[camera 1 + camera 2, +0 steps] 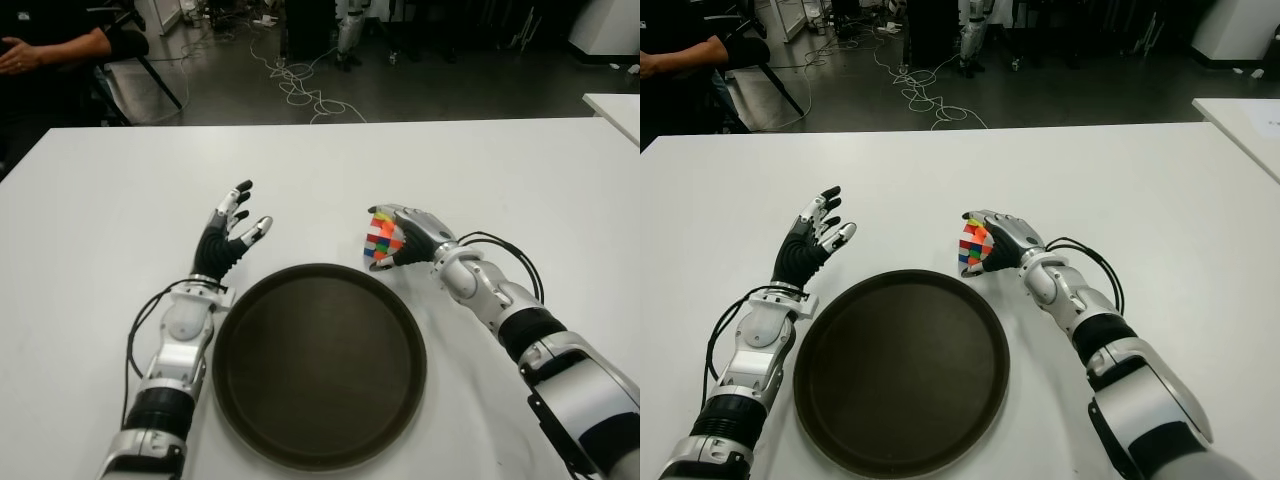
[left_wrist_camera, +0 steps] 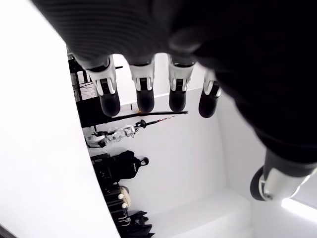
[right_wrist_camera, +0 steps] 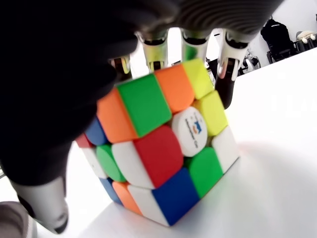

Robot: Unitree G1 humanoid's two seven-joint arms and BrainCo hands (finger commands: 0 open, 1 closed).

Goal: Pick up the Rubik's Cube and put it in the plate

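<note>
Right hand [image 1: 405,240]: black-and-silver fingers curled over the top and far side of the multicoloured Rubik's Cube [image 1: 383,240], thumb just off its near side; not yet a firm grasp. Right wrist view shows the cube's lower corner at or just above the white surface [image 1: 90,210]; contact cannot be told. The cube is tilted, with orange, green, red, blue, yellow and white stickers facing the wrist camera and a white centre sticker carrying a small logo. Cube sits just beyond the far right rim of the round dark brown plate [image 1: 318,365], outside it, close to the rim but not over the dish. Right forearm runs from the cube toward the near right corner of the surface, passing beside the plate's right edge, black cable looped along it. Left hand [image 1: 232,228]: fingers spread and extended, holding nothing, just beyond the plate's far left rim; left wrist view shows four straight fingertips [image 2: 110,101] with open space under them. Far past the plate, off the surface: dark floor with white cables [image 1: 300,90], and a seated person's arm [image 1: 50,48] at far left.
</note>
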